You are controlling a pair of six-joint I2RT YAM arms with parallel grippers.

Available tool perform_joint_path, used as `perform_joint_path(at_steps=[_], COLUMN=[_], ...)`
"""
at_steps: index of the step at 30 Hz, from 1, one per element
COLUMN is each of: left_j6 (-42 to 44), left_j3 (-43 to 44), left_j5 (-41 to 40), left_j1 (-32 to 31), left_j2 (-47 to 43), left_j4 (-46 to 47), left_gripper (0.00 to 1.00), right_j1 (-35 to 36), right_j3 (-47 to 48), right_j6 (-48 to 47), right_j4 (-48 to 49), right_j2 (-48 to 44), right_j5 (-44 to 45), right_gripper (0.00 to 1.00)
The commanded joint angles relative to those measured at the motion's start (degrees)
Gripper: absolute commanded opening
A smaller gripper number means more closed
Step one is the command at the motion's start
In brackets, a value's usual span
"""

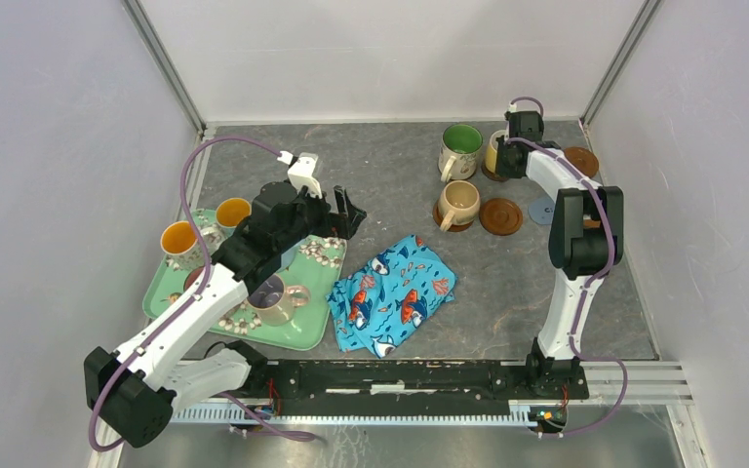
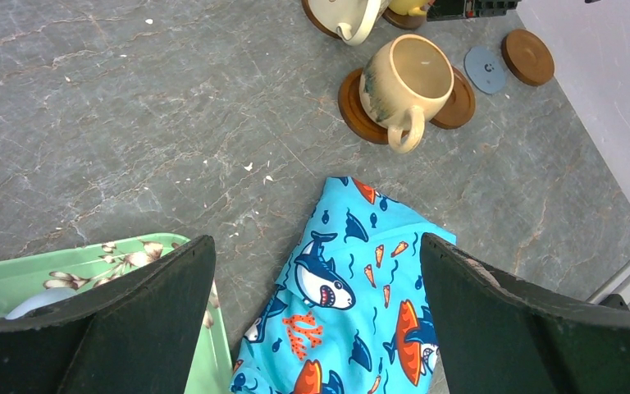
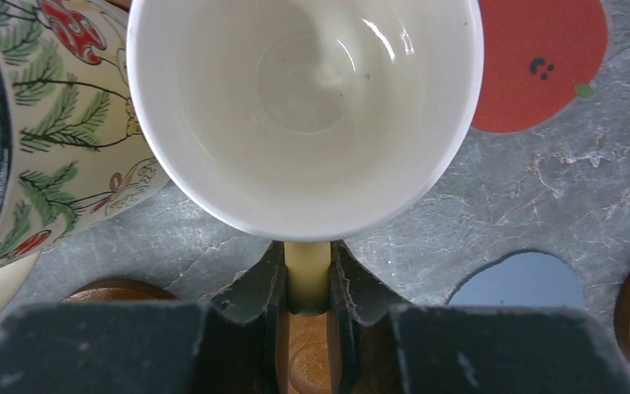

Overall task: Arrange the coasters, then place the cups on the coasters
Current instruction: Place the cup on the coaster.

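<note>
We see the right gripper [image 3: 308,261] at the far right of the worktop [image 1: 283,166], its jaws clamped on the pale handle of the yellow mug [image 3: 303,107]. The mug stands upright, its mouth open to the wrist camera. A wooden coaster [image 3: 305,361] shows beneath the fingers, but we cannot tell whether the mug rests on it or hangs just above. Just left of the yellow mug is the green-lined mug [image 1: 461,148], upright, with a leaf pattern on its outside. The red coaster [image 3: 541,57] lies bare beyond the yellow mug. The blue-grey coaster [image 1: 543,210] lies bare near the right arm, and a ringed brown coaster [image 1: 580,161] lies close to the right wall.

Nearer the middle, the beige mug [image 2: 406,78] sits upright on a dark brown coaster [image 2: 354,111]. A spare brown coaster [image 2: 459,103] lies just beside it.

The left gripper [image 1: 346,214] hovers with its jaws wide apart and nothing between them, above the edge of the green floral tray [image 1: 171,297] and the blue fish-print cloth [image 1: 395,292]. On the tray stand an orange-lined mug [image 1: 180,237], a second orange-lined mug [image 1: 233,210] and a lilac-lined mug [image 1: 271,297], the last partly hidden by the left arm.
</note>
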Motion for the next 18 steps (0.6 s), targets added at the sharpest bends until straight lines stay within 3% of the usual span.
perform_joint_path(at_steps=[1,15,18], left_j6=[2.3,2.3,2.2], left_j3=[-0.2,-0.2,-0.2], left_j5=[0.8,0.9,1.0], left_j1=[-0.2,-0.3,-0.2], left_j2=[0.4,0.7,0.7], left_j4=[2.7,2.7,2.6], left_gripper=[1.0,1.0,1.0], right_j1=[0.0,0.1,0.3], right_j3=[3.5,3.6,4.0], right_j6=[-1.6,-1.4,-1.4], right_j4=[2.4,0.8,0.4], right_j2=[-0.5,0.0,0.1], right_j5=[3.8,4.5,4.0], right_gripper=[0.0,0.0,0.06])
